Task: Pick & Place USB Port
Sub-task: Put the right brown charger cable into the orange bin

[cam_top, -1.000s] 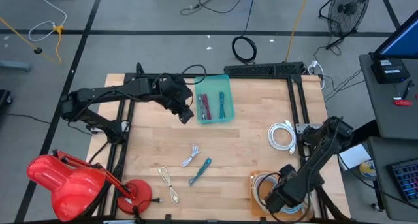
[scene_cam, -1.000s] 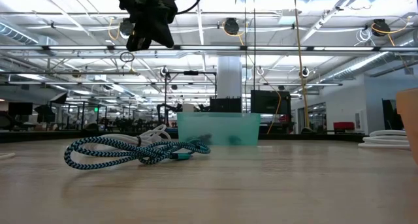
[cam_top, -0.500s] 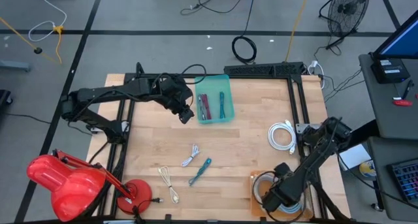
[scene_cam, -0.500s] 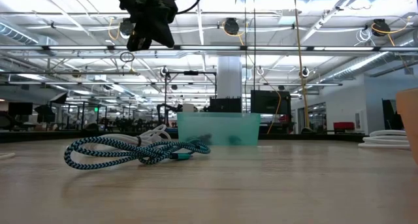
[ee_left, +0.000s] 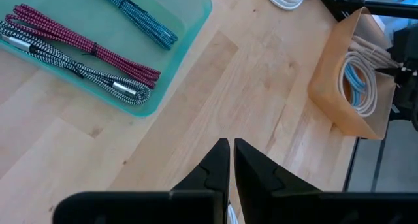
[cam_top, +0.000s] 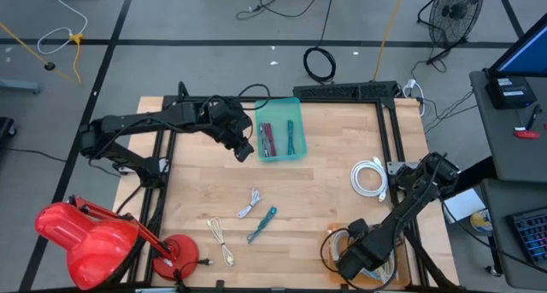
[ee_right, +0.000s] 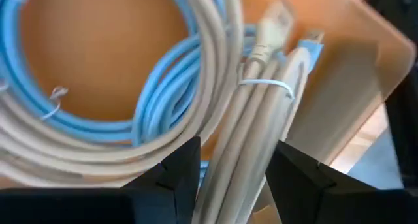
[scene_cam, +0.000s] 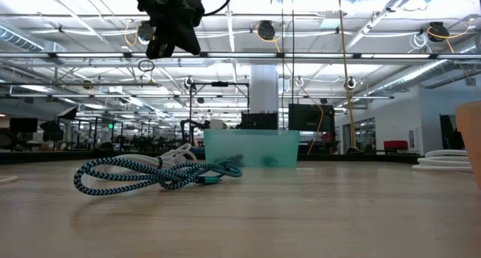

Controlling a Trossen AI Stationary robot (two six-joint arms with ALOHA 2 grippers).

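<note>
Three USB cables, teal point(ee_left: 137, 18), red point(ee_left: 85, 48) and black-and-white point(ee_left: 72, 67), lie in the teal tray point(cam_top: 295, 154) at the far middle. My left gripper point(cam_top: 244, 148) hangs shut above the table beside the tray's left side and holds nothing. My right gripper point(cam_top: 353, 259) is open and reaches down into the brown box point(cam_top: 335, 274) at the near right. Its fingers point(ee_right: 186, 168) stand on either side of a zip-tied beige cable bundle point(ee_right: 251, 119), which lies on a blue coil point(ee_right: 163, 113). My right gripper comes down from above with the beige cable bundle point(ee_right: 232, 175) running between its open fingers. I cannot tell whether either finger touches it.
Loose cables lie on the wood near the front: white point(cam_top: 249, 205), teal braided point(cam_top: 261, 224) and beige point(cam_top: 220, 240). A white coil point(cam_top: 369, 175) rests at the right. A red lamp point(cam_top: 85, 237) stands at the near left corner. Black frame rails border the table.
My right gripper has shifted over the brown box toward the table's left and near edges, sunk a little and tipped further downward. My left gripper has kept still.
</note>
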